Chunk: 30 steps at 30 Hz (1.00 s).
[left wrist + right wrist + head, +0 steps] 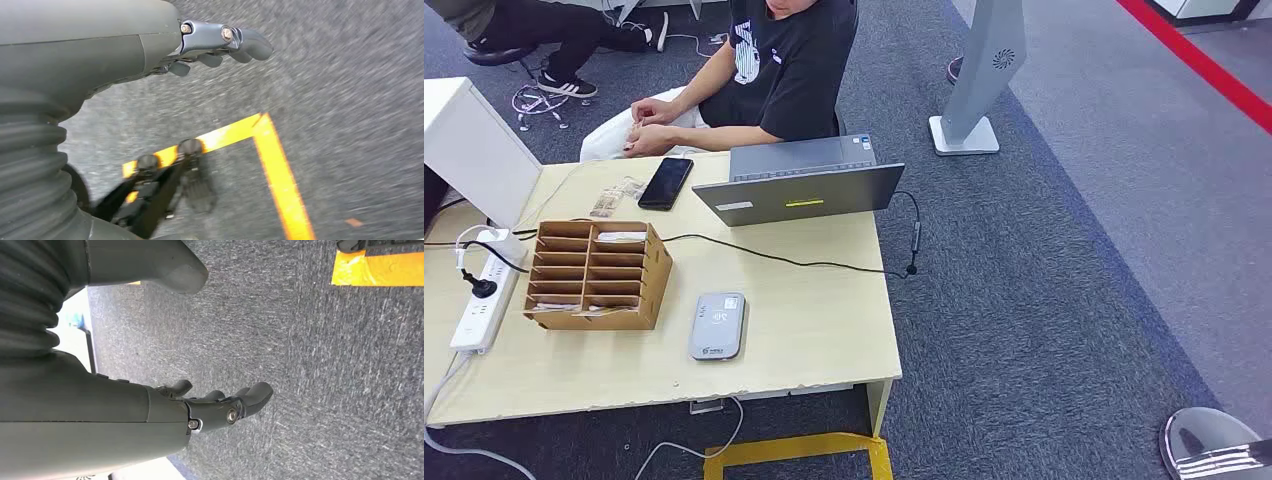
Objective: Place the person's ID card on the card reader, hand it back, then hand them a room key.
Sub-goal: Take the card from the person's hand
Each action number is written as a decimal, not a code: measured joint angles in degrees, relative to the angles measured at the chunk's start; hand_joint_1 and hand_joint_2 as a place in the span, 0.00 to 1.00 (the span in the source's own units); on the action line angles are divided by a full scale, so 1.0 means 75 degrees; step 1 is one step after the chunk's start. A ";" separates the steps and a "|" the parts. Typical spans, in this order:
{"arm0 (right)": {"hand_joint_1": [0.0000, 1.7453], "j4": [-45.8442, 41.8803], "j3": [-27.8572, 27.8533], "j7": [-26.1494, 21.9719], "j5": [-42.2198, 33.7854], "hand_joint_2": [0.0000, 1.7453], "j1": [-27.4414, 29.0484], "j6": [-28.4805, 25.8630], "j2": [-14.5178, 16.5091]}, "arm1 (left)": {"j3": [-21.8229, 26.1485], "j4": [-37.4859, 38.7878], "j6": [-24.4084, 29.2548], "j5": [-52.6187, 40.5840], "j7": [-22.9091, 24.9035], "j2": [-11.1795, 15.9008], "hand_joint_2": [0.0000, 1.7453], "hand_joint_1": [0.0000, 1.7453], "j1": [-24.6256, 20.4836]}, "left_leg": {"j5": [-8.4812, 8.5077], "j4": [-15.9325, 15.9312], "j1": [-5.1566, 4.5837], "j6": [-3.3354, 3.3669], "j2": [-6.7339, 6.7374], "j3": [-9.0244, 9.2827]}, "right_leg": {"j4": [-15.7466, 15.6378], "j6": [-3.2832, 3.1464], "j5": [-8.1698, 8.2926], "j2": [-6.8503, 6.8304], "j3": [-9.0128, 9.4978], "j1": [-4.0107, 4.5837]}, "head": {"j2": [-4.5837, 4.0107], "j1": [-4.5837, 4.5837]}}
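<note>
Hands: L hand & R hand hang empty, fingers loosely spread.

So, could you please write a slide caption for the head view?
Person seated behind desk with laptop, phone, wooden organiser and card reader.

The card reader, a flat grey slab with rounded corners and a lighter top panel, lies face up near the table's front edge, just beside the wooden slotted organiser, which holds pale cards in its compartments.
</note>
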 joint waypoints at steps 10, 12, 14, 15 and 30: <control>0.00 0.0204 0.0297 0.0111 -0.0332 1.00 -0.0101 -0.0399 0.0125 | 0.1217 -0.1020 0.0238 -0.0171 -0.1951 -0.0318 1.00 0.00 -0.0101 | 0.0000 -0.0001 0.0000 0.0000 0.0000 0.0000 | 0.0000 0.0000 0.0000 0.0000 0.0000 0.0000 | 0.0000 0.0001; 0.00 0.0243 0.0348 0.0117 -0.0402 1.00 -0.0116 -0.0471 0.0149 | 0.1219 -0.1347 0.0309 -0.0030 -0.2326 -0.0370 1.00 0.00 -0.0050 | 0.0000 -0.0001 0.0000 0.0000 0.0000 -0.0001 | 0.0000 0.0000 0.0000 0.0000 0.0000 0.0000 | 0.0000 0.0000; 0.00 0.0275 0.0383 0.0115 -0.0452 1.00 -0.0128 -0.0522 0.0167 | 0.1099 -0.1659 0.0400 0.0206 -0.2576 -0.0406 1.00 0.00 0.0047 | 0.0000 -0.0001 0.0000 0.0000 0.0000 -0.0001 | 0.0000 0.0000 0.0000 0.0000 0.0000 0.0000 | 0.0000 0.0000; 0.00 0.0289 0.0399 0.0113 -0.0472 1.00 -0.0132 -0.0538 0.0175 | 0.1003 -0.1811 0.0448 0.0340 -0.2651 -0.0420 1.00 0.00 0.0113 | 0.0000 -0.0001 0.0000 0.0000 0.0000 -0.0001 | 0.0000 0.0000 0.0000 0.0000 0.0001 0.0000 | 0.0000 0.0000; 0.00 0.0400 0.0494 -0.0093 -0.0678 1.00 -0.0134 -0.0649 0.0230 | -0.1199 -0.4783 0.0813 0.1903 -0.3067 -0.0516 1.00 0.00 0.1511 | 0.0001 -0.0002 0.0001 -0.0001 0.0000 0.0001 | 0.0001 0.0000 0.0000 0.0000 0.0001 0.0001 | 0.0000 -0.0001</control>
